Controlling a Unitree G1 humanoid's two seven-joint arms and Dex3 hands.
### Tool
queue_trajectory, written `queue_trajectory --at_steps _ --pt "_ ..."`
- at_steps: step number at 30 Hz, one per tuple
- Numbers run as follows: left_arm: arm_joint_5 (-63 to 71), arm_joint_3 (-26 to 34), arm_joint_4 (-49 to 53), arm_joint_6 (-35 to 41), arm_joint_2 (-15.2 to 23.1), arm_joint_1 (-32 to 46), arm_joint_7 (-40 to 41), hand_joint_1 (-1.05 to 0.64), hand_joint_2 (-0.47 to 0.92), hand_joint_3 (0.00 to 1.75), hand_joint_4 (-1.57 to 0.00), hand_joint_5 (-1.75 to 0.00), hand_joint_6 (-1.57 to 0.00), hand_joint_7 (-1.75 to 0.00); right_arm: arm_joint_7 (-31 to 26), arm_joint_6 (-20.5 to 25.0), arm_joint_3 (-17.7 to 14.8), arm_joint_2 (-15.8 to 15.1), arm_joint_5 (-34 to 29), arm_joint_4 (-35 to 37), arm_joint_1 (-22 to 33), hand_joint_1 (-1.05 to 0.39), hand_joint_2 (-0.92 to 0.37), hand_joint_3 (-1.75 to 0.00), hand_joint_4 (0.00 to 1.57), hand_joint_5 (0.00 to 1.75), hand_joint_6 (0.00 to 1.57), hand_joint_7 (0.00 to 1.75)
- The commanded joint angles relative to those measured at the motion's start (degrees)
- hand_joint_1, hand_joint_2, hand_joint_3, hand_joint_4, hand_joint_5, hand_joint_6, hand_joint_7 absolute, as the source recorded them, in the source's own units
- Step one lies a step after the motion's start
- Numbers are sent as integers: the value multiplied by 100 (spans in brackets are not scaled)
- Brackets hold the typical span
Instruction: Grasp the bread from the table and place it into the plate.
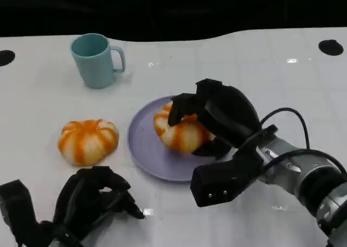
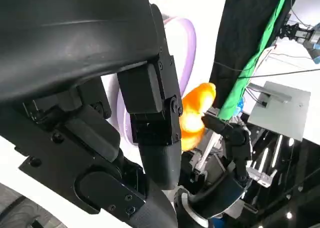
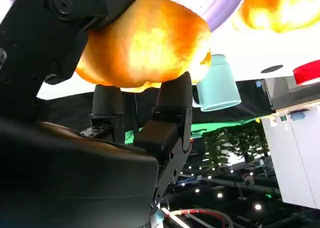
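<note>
Two orange-and-white striped bread rolls are in view. One bread roll (image 1: pixel 181 133) (image 3: pixel 145 45) (image 2: pixel 196 115) lies on the lavender plate (image 1: pixel 146 154) (image 3: pixel 210 0) (image 2: pixel 185 47), and my right hand (image 1: pixel 219 119) grips it with fingers (image 3: pixel 172 105) wrapped around its sides. The second bread roll (image 1: pixel 88 141) (image 3: pixel 280 7) sits on the white table left of the plate. My left hand (image 1: pixel 92 201) rests low at the near left, fingers (image 2: pixel 155 128) curled in with nothing in them.
A light teal mug (image 1: pixel 96 59) (image 3: pixel 217 85) stands at the back left of the white table (image 1: pixel 260 73). Black holes (image 1: pixel 331 47) mark the far corners.
</note>
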Motion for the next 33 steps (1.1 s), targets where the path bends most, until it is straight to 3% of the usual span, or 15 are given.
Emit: queue_trajectory --at_steps 1,3,6,10,17,24,33 --pt "10 6 -76 -17 58 61 -32 -105 60 0 -157 -59 -157 -36 205 106 -34 -51 64 22 -177 -24 -60 -57 86 132 92 47" --pt "16 -3 -87 -19 53 67 -34 -105 60 0 -157 -59 -157 -36 409 170 -61 -72 110 14 -177 -28 -67 -48 71 102 83 24" --pt "27 -16 -110 4 50 78 -8 -105 60 0 -157 -59 -157 -36 809 423 -53 -111 107 -27 -199 -37 -84 -24 55 55 70 4" --pt "17 -15 -120 -24 47 95 -35 -105 60 0 -157 -60 -157 -36 1259 687 -76 -160 134 -183 -176 -52 -92 -20 33 31 51 0" --pt "23 -22 -179 -27 59 130 -23 -105 61 0 -157 -59 -157 -36 1769 764 -199 -242 340 -556 -54 -68 -92 -29 14 22 29 0" --pt "18 -19 -211 -7 71 147 -22 -105 61 0 -157 -59 -157 -36 2077 772 -302 -330 444 -888 87 -74 -92 -32 10 23 25 0" --pt "7 -20 -204 12 73 140 -42 -105 61 0 -157 -59 -157 -36 2319 541 -442 -759 598 -1777 586 -73 -92 -30 15 29 27 1"
